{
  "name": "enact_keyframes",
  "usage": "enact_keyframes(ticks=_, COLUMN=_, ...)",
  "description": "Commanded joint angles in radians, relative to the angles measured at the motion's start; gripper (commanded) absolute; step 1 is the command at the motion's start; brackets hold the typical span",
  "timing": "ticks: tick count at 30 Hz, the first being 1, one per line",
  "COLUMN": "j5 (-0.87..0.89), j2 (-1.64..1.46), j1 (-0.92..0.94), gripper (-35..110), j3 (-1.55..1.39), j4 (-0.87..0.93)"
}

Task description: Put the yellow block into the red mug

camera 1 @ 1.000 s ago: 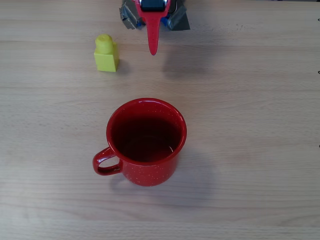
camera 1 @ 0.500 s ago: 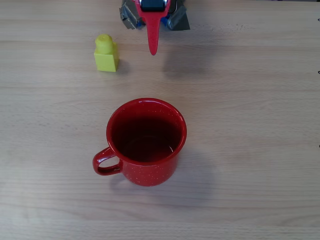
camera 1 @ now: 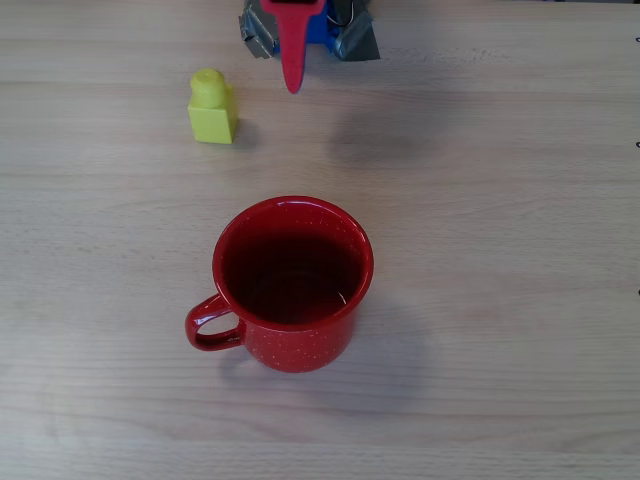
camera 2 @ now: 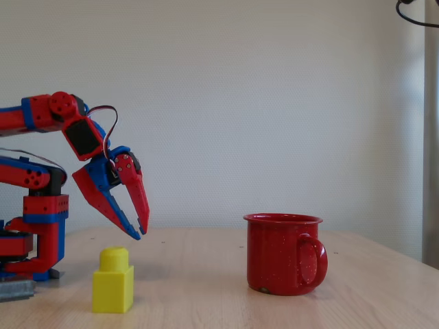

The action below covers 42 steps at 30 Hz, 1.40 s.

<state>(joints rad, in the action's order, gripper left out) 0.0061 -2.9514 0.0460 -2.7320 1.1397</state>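
The yellow block stands upright on the wooden table, stud up, at the upper left of the overhead view. In the fixed view the yellow block is at the lower left. The red mug stands upright in the middle, its handle towards the lower left and its dark inside showing nothing in it. In the fixed view the red mug is well to the right of the block. My gripper hangs in the air just above and slightly right of the block, fingertips together, holding nothing. From overhead the gripper points down the picture, right of the block.
The arm's base sits at the top edge of the overhead view, and at the far left as the arm's base in the fixed view. A plain wall stands behind the table. Bare wood surrounds the mug.
In the overhead view the gripper tip has drawn back towards the top edge and shifted slightly left. Block and mug have not moved.
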Motion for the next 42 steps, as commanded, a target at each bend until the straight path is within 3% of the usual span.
enact_keyframes(ticks=1, j5=-0.034, j2=0.038, j1=0.049, gripper=0, j3=0.127, j4=0.012)
enact_keyframes(ticks=13, j5=-0.149, j2=0.258, j1=0.261, gripper=0, j3=0.316, j4=0.052)
enact_keyframes(ticks=24, j5=-0.242, j2=0.52, j1=0.357, gripper=0, j3=0.646, j4=0.299)
enact_keyframes(ticks=31, j5=-0.359, j2=0.546, j1=0.494, gripper=0, j3=0.614, j4=0.301)
enact_keyframes(ticks=39, j5=-0.4, j2=0.546, j1=0.508, gripper=0, j3=0.598, j4=0.344)
enact_keyframes(ticks=42, j5=-0.431, j2=0.546, j1=0.497, gripper=18, j3=0.597, j4=0.388)
